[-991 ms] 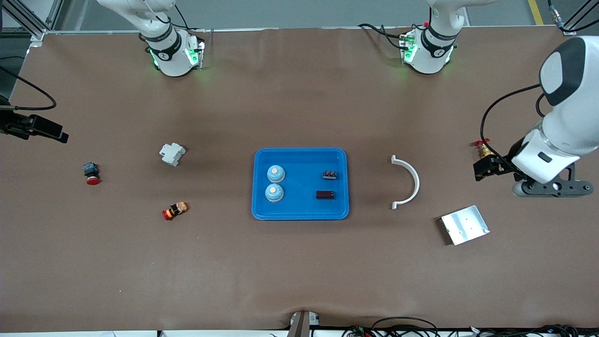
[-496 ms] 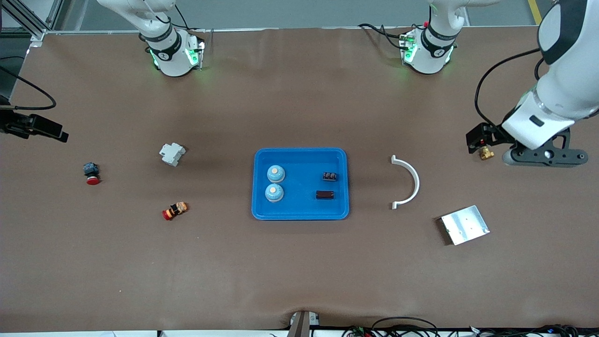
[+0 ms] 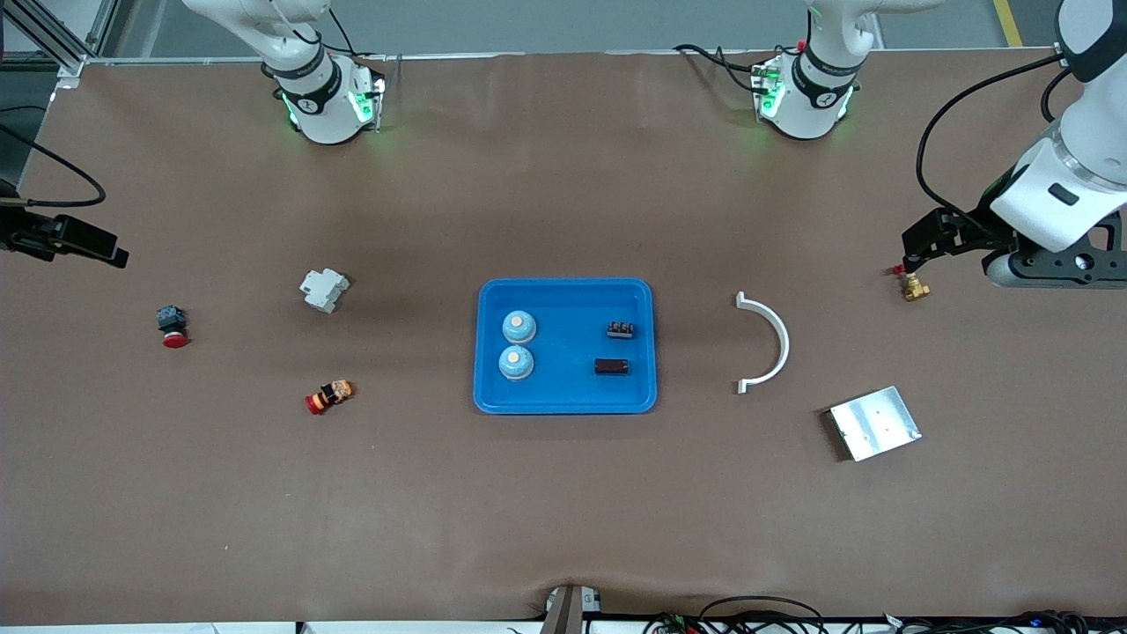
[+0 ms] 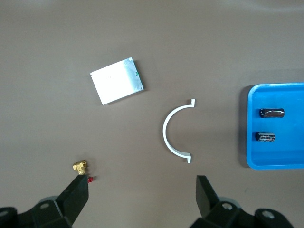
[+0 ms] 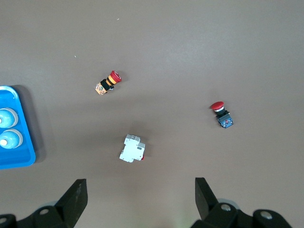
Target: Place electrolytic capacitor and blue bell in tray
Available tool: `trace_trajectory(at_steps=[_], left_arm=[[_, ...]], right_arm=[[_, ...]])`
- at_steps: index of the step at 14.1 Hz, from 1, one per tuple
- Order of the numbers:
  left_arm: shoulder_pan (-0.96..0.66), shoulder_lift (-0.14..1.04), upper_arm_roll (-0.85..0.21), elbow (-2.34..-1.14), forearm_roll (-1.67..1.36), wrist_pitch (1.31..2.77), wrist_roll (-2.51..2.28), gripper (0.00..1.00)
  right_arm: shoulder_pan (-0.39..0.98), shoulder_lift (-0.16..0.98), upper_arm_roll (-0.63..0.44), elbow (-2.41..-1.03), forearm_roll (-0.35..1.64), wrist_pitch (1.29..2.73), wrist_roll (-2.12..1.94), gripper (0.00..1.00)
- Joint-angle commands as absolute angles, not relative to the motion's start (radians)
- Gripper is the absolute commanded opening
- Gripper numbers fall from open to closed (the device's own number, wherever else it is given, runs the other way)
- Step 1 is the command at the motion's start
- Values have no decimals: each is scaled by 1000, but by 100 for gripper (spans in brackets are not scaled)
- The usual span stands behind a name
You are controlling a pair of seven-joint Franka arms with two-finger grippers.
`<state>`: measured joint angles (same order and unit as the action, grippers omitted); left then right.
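The blue tray [image 3: 563, 392] sits mid-table. In it lie two blue bells [image 3: 519, 327] [image 3: 516, 362] toward the right arm's end and two dark electrolytic capacitors [image 3: 621, 330] [image 3: 611, 366] toward the left arm's end. The capacitors [image 4: 271, 112] also appear in the left wrist view and the bells [image 5: 8, 138] in the right wrist view. My left gripper [image 3: 920, 246] [image 4: 142, 183] hangs open and empty over the left arm's end of the table, by a brass fitting. Open and empty too, my right gripper [image 3: 106, 251] [image 5: 138, 183] waits over the right arm's end.
A brass fitting [image 3: 914, 286], a white curved bracket [image 3: 768, 343] and a silver plate [image 3: 874, 423] lie toward the left arm's end. A white breaker [image 3: 324, 289], a red-and-yellow button [image 3: 329, 395] and a red button on a blue body [image 3: 173, 326] lie toward the right arm's end.
My left arm has risen and swung back toward the robots' bases, uncovering the brass fitting. The right arm and everything in the tray have stayed put.
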<state>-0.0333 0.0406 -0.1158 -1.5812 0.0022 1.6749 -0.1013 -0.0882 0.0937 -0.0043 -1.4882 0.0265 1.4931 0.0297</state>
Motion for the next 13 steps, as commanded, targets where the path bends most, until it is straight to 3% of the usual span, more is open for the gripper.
trace_trajectory(at_steps=[1,13], left_arm=[[-57,3,-91,-1601,-15,1667,-71,100],[-64,-23,-101,-1605,-3,1652,-38,100]], right_arm=[[-91,91,-2,-1480,17,1482,34,100],[-98,92,-2,-1480,17,1486,34,100]])
